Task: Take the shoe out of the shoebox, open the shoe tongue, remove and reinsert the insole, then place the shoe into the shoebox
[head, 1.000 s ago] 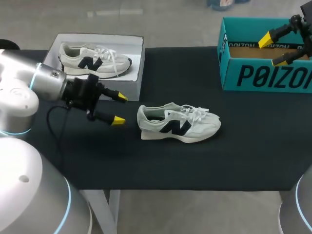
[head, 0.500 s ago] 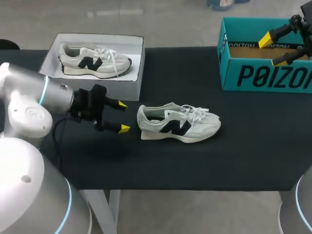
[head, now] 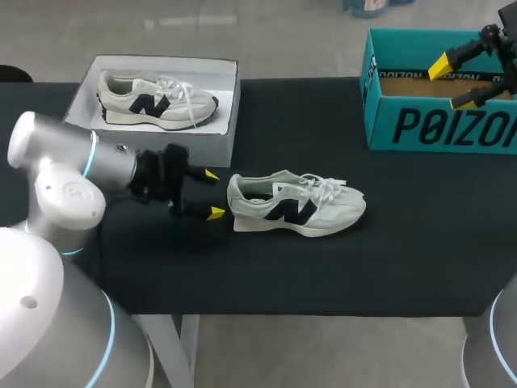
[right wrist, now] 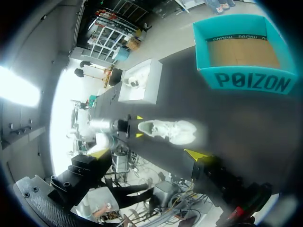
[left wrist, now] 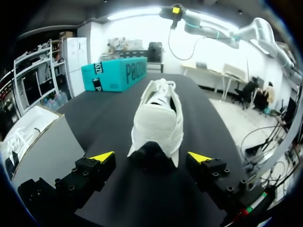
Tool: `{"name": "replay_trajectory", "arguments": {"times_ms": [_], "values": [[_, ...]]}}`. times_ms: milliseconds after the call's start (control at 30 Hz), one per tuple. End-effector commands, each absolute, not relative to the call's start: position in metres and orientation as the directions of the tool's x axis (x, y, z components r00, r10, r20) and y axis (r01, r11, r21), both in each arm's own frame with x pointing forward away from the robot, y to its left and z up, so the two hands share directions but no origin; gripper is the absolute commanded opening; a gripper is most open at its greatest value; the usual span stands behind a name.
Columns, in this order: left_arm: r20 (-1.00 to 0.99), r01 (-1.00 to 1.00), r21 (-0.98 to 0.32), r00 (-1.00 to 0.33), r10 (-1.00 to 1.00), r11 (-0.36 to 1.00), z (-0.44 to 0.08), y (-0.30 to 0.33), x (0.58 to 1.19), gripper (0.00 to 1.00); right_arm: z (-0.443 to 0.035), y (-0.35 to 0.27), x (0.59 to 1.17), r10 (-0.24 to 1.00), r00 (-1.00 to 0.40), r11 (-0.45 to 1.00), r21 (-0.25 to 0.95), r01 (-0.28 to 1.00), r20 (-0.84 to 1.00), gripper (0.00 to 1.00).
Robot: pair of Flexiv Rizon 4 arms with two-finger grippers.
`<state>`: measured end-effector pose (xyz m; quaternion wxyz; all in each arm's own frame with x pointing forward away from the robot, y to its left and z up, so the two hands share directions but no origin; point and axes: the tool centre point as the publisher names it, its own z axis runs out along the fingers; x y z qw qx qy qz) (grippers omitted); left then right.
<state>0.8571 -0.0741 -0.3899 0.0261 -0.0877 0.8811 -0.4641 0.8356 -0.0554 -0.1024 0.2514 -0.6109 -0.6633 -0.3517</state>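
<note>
The shoe (head: 295,204) lies upright at the table's (head: 404,242) centre. At its 9 o'clock, the left gripper (head: 212,194) gapes wide, empty. At 2 o'clock stands the teal shoebox (head: 440,121), boldly lettered. The right gripper (head: 451,82) hangs there, wide apart.

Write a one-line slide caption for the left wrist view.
Left gripper, open, facing the heel of the white shoe on the black table, teal shoebox beyond.

White box (head: 227,147) with spare sneaker (head: 155,101)
</note>
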Motion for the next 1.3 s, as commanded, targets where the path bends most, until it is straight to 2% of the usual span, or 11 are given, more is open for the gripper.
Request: {"name": "replay_trajectory", "arguments": {"times_ms": [33,467,1233,1267,1300], "values": [[0.065,-0.132,-0.817,-0.988,-0.137,0.562,-0.397,-0.085,0.872,1.0,-0.103,-0.055,0.837,0.635,-0.127,0.008,0.157,0.988,0.762,1.0],[0.077,-0.107,-0.817,-0.994,-0.076,0.566,-0.41,-0.11,0.864,1.0,-0.103,-0.055,0.837,0.635,-0.127,0.008,0.157,0.988,0.762,1.0],[0.08,-0.136,-0.813,-0.989,-0.123,0.567,-0.434,-0.127,0.868,1.0,-0.103,-0.055,0.837,0.635,-0.127,0.008,0.157,0.988,0.762,1.0],[0.081,-0.136,-0.812,-0.989,-0.123,0.567,-0.434,-0.127,0.869,0.79,-0.103,-0.055,0.837,0.635,-0.127,0.008,0.157,0.988,0.762,1.0],[0.081,-0.137,-0.811,-0.989,-0.123,0.568,-0.434,-0.127,0.87,0.36,-0.103,-0.055,0.837,0.635,-0.127,0.008,0.157,0.988,0.762,1.0]]}}
